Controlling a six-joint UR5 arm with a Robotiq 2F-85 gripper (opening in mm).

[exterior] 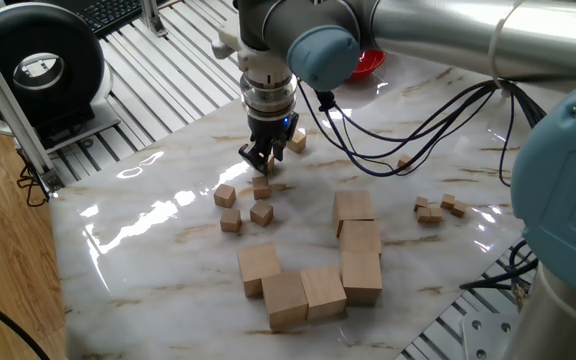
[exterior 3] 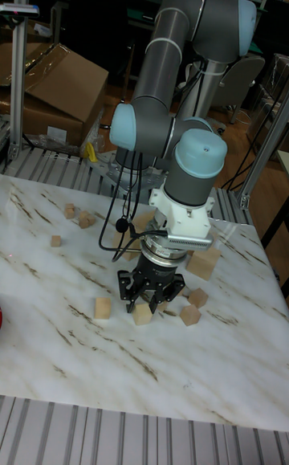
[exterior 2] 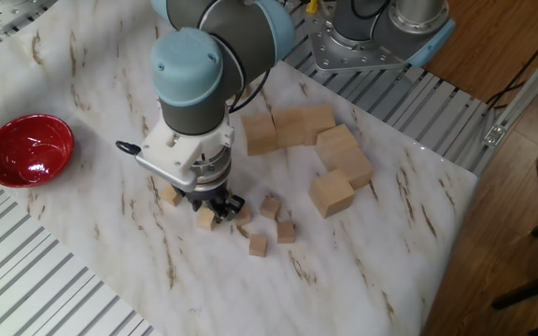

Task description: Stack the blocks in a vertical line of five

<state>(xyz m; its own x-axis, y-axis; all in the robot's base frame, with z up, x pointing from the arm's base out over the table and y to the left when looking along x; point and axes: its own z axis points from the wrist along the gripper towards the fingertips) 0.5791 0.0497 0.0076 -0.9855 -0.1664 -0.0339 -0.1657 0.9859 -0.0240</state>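
arm: upright, wrist pointing straight down | gripper (exterior 3: 151, 298): low over tabletop (exterior: 168, 260), fingers apart around a small block (exterior 3: 143, 314)

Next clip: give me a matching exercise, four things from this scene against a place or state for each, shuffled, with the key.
Things:
1. red bowl
2. gripper
3. large wooden cubes
4. tiny wooden cubes

Places or states:
A. bunched together, several touching
B. low over the small blocks
C. alone near a table edge, away from all the wood
D. a small cluster apart from the arm

Pairs: 1-C, 2-B, 3-A, 4-D
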